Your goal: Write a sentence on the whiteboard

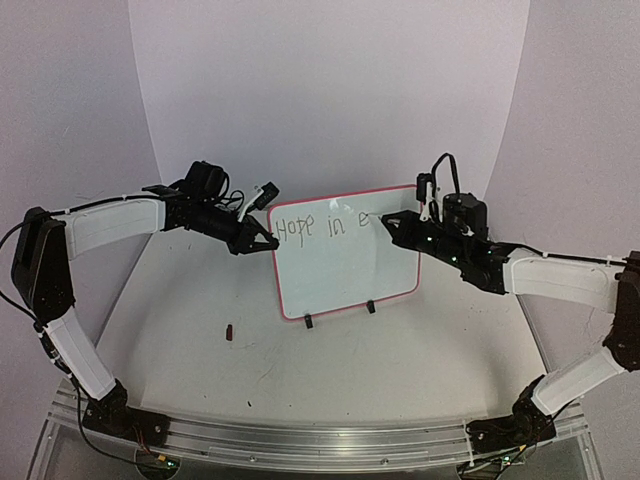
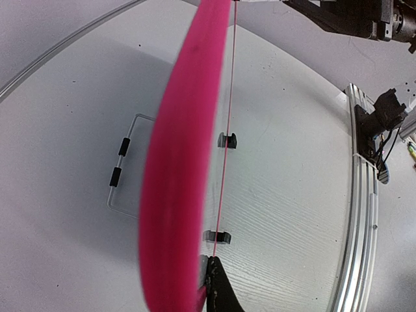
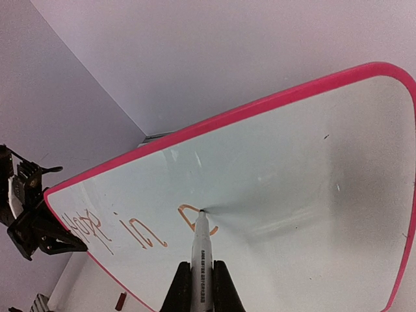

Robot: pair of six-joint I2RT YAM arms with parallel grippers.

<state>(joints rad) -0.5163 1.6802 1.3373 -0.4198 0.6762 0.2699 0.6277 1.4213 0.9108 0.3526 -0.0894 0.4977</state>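
Note:
The whiteboard (image 1: 345,275) stands upright on two black feet in the middle of the table, its rim red-pink. The sentence (image 1: 322,226) reads "Hope in e" along the top. My left gripper (image 1: 265,239) is shut on the board's upper left edge; in the left wrist view (image 2: 207,263) the pink rim (image 2: 175,195) runs between its fingers. My right gripper (image 1: 398,226) is shut on a white marker (image 3: 202,260). The marker's tip touches the board at the letter "e" (image 3: 195,221). The board (image 3: 305,175) fills much of the right wrist view.
A small dark red cap (image 1: 231,331) lies on the table left of the board and also shows in the right wrist view (image 3: 121,300). A thin wire frame (image 2: 123,162) lies behind the board. An aluminium rail (image 1: 320,440) runs along the near edge. A white backdrop curves behind.

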